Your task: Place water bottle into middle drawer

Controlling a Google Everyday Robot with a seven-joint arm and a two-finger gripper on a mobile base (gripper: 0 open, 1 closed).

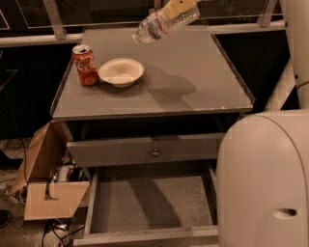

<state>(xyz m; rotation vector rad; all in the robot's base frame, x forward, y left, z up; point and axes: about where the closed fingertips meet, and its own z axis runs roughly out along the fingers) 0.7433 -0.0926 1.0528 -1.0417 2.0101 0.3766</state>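
My gripper (179,6) is at the top of the camera view, above the back of the cabinet top. It is shut on the water bottle (155,26). The clear bottle hangs tilted in the air, with its capped end pointing down to the left and its red-and-white label showing. The middle drawer (149,205) is pulled open at the bottom of the view. Its flat grey floor is bare. It lies well below and in front of the bottle.
A red Coca-Cola can (84,65) and a white bowl (120,72) stand on the left of the cabinet top (193,91). A shut drawer front with a round knob (155,152) sits above the open drawer. A cardboard box (48,178) is at the left. My white body (263,183) fills the lower right.
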